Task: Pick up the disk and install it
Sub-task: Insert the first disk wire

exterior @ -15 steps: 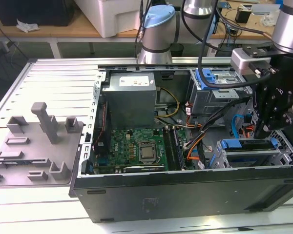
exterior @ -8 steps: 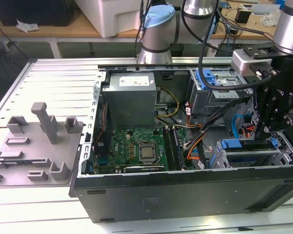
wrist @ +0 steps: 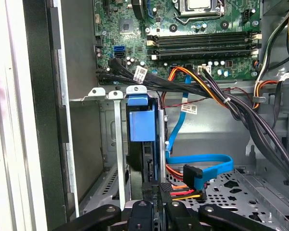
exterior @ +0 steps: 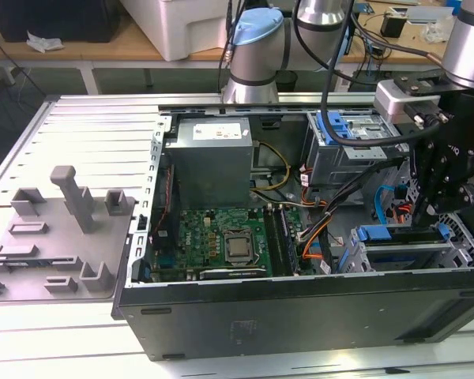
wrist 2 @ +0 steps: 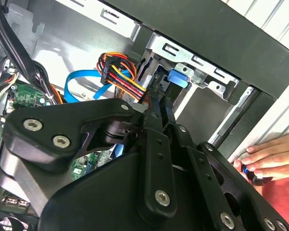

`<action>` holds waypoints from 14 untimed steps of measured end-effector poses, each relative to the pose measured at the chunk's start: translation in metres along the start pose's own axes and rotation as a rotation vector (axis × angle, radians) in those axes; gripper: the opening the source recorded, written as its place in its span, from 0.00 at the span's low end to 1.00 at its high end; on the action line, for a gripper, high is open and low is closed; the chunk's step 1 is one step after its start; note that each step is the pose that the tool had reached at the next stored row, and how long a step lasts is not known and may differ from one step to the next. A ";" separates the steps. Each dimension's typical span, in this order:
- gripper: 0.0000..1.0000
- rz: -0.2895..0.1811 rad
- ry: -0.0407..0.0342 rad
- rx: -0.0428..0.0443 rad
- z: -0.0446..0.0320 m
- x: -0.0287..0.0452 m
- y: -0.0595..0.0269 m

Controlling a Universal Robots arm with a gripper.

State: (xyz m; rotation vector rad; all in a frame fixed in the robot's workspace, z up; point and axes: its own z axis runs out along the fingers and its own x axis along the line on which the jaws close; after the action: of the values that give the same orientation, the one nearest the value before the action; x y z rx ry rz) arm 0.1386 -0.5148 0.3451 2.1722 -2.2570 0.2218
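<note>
— Blue-railed disk (wrist: 140, 127), where?
— Centre of the first wrist view, on edge, partly inside the drive cage (wrist: 116, 144). My gripper (wrist: 157, 192) looks clamped on its near end; not fully seated yet, I judge

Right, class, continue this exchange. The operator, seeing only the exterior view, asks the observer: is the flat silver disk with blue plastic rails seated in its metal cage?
Observer: In the first wrist view the blue-railed disk stands on edge between the walls of the grey metal drive cage.
Operator: Where is the gripper?
Observer: The black gripper lines up close with the disk's near edge; I cannot tell whether they touch.
Operator: Anyone near the case?
Observer: In the second wrist view a person's hand lies outside the black case wall, beside the cage.
</note>
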 end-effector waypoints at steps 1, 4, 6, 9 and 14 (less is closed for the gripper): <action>0.17 0.000 0.0000 0.0000 0.0000 0.0002 0.0000; 0.17 0.000 -0.0001 0.0000 0.0001 0.0004 0.0000; 0.17 0.000 0.0000 0.0000 0.0002 0.0007 0.0000; 0.17 -0.001 -0.0002 0.0001 0.0002 0.0009 0.0000; 0.17 -0.004 -0.0003 0.0004 0.0003 0.0010 0.0000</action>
State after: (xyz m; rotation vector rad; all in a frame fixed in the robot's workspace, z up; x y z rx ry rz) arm 0.1386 -0.5158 0.3449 2.1768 -2.2529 0.2219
